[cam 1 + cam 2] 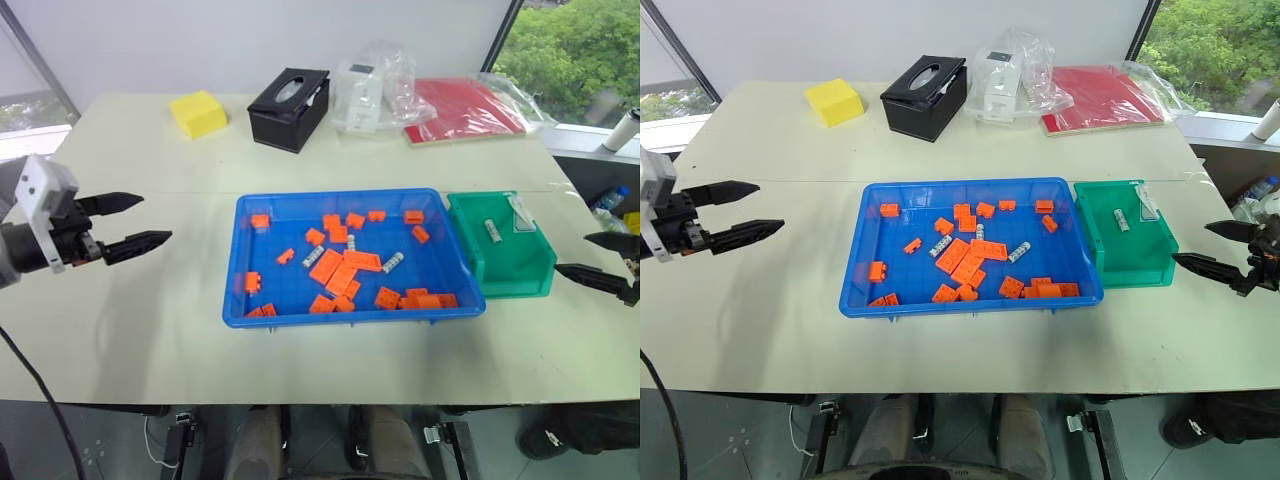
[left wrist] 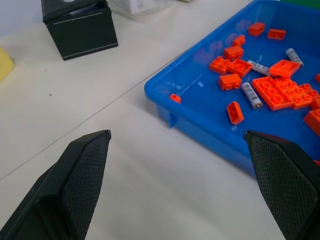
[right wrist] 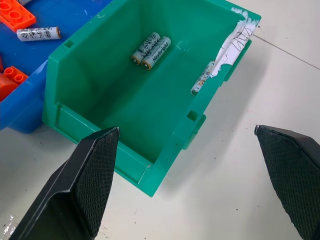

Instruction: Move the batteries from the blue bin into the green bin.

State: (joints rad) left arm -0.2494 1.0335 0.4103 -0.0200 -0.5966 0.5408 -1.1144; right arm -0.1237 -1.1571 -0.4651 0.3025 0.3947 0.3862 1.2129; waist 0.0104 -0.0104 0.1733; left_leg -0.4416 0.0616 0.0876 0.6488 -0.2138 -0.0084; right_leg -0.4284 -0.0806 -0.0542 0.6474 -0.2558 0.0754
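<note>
**Both claws empty and wide; loose batteries sit mid-tray, nearer neither by much**

Left claw [image 1: 125,222]: fingers spread wide, nothing between them, hovering above bare tabletop [image 1: 150,330] off the left end of the blue bin [image 1: 240,300]. It points across toward the tray. From it, the work lies to its right and slightly ahead.

Right claw [image 1: 598,258]: also spread wide and empty, hovering off the right side of the green bin [image 1: 500,280], pointing in toward it. The green bin stands between this claw and the tray, touching or just beside the tray's right wall.

Batteries [image 1: 392,262] left in the blue bin: about three silver-grey cylinders among the orange blocks [image 1: 340,270], all near the tray's middle. One lies right of centre, long axis diagonal. A second [image 1: 313,256] lies left of centre, also diagonal. A third, small and hard to read, sits between them toward the far side. In the left wrist view, two of them lie flat on the tray floor, close against blocks.

Already in the green bin: a pair lying side by side [image 3: 151,51], and one more [image 3: 202,79] against the wall by a scrap of paper.

Judgement: the right-of-centre battery favours the right claw, which would have to reach over the green bin; the left-of-centre one favours the left claw. Either grasp should close across the short axis, so the wrist needs turning to suit the diagonal. Neighbouring blocks crowd the finger room.
</note>
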